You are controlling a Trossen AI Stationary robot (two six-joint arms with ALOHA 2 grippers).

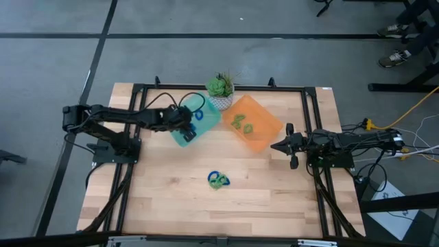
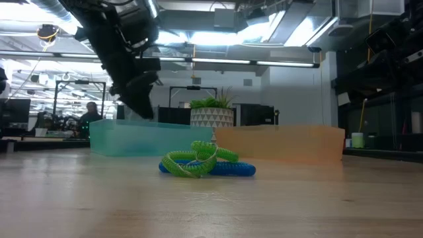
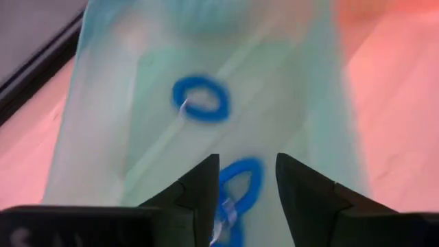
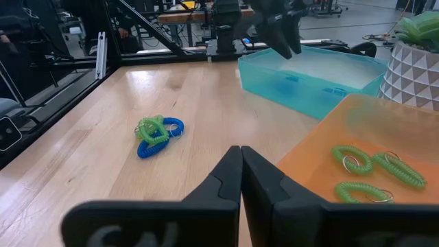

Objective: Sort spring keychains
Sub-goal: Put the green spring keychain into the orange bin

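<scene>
Two trays are seen in the high view toward the far edge of the table (image 1: 171,206): a teal tray (image 1: 206,125) left of centre and an orange tray (image 1: 264,130) right of centre, with a potted plant (image 1: 220,88) between them at the far edge. A blue spring keychain (image 1: 199,114) lies in the teal tray, and three green spring keychains (image 1: 241,123) lie in the orange tray. A tangled clump of blue and green keychains (image 1: 218,180) rests on the bare wood near the table's middle, toward the near edge. The left gripper (image 1: 186,130) is held over the teal tray; the right gripper (image 1: 280,146) is parked just beside the orange tray, near the right edge.

In the low view, the clump (image 2: 201,162) is seen lying in front of both trays, green coils on top of a blue one, and the left arm is seen reaching down behind the teal tray's wall (image 2: 132,142).

In the left wrist view, the left gripper's (image 3: 247,185) fingers are spread apart above a blue keychain (image 3: 239,180) on the tray floor; a second blue keychain (image 3: 200,99) lies farther along.

In the right wrist view, the right gripper's (image 4: 241,161) fingers are pressed together, holding nothing.
</scene>
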